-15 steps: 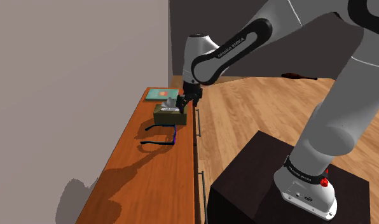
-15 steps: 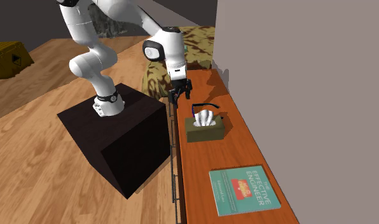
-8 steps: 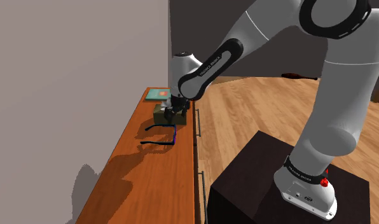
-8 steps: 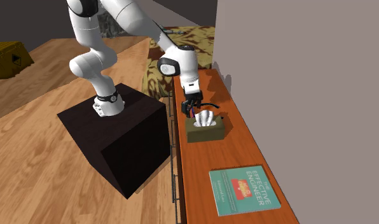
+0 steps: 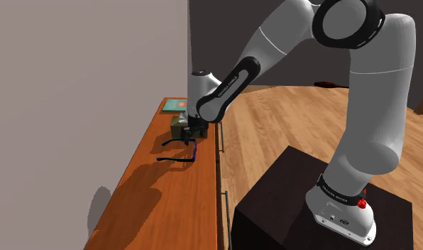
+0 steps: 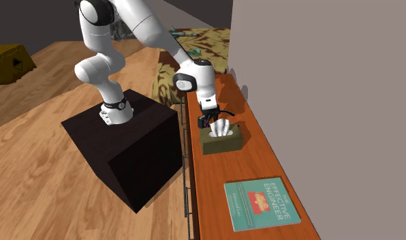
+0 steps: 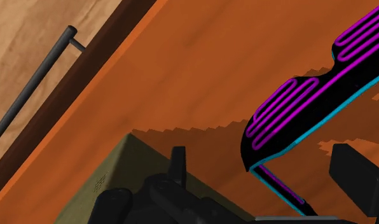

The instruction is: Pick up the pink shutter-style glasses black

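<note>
Collision is the risk: the hand (image 7: 263,156), fingers (image 7: 360,181) spread and gripping nothing, hangs over the black, purple-striped glasses (image 7: 296,108) lying on the surface (image 7: 201,83) just beside the tissue box (image 7: 134,168); 1 finger could strike the box or nudge them aside.

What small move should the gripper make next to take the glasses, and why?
Probably advance slightly along the fingers, then close: the open gripper straddles the corner of the glasses without touching it yet, and the olive tissue box sits right beside one finger.
</note>
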Motion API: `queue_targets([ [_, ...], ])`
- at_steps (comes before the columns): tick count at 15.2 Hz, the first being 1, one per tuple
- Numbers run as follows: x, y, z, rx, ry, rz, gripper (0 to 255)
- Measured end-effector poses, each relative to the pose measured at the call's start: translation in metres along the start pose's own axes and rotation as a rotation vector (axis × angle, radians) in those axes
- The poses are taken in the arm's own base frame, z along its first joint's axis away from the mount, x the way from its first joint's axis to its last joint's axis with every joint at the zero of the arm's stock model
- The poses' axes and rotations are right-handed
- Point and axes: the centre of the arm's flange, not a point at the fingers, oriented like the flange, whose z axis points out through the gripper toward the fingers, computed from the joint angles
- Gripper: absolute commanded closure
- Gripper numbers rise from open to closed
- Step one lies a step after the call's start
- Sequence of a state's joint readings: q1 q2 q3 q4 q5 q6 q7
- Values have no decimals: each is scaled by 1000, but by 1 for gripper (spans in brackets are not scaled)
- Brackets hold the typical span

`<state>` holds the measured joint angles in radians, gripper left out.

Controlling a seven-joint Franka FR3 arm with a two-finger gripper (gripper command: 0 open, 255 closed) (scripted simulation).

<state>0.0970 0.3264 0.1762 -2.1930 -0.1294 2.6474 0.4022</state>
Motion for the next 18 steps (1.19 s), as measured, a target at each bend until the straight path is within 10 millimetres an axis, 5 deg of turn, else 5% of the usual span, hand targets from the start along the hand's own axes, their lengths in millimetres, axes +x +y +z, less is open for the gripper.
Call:
queue_targets([
  [1, 0, 0, 4, 0, -2, -1, 0],
  [2, 0, 1, 9, -1, -7, -1, 255],
  [12, -1, 0, 12, -1, -9, -1, 255],
  [18, 1, 0, -12, -1, -11, -1, 255],
])
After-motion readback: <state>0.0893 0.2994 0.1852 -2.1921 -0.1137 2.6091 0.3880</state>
